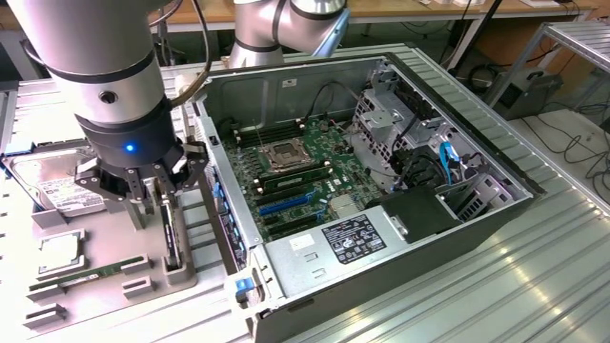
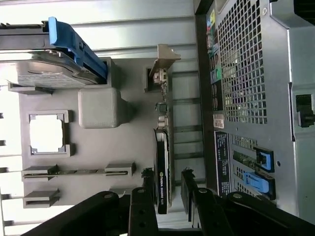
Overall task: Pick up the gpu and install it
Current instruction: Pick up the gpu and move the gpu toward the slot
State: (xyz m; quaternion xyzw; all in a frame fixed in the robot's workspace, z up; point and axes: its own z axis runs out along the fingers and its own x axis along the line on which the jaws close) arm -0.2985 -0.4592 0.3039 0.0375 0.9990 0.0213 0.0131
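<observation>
In the exterior view a hard drive [image 1: 57, 187] lies at nine o'clock on the grey holder tray [image 1: 105, 236]. A processor chip [image 1: 59, 250] and a RAM stick [image 1: 81, 277] sit toward seven o'clock. At their three o'clock the gpu [image 1: 171, 239] stands on edge in a tray slot. The gripper [image 1: 153, 207] hangs over it, jaws apart, one finger either side of the card, not clamped. At the tray's three o'clock lies the open computer case [image 1: 381, 143], its motherboard [image 1: 296, 171] exposed.
</observation>
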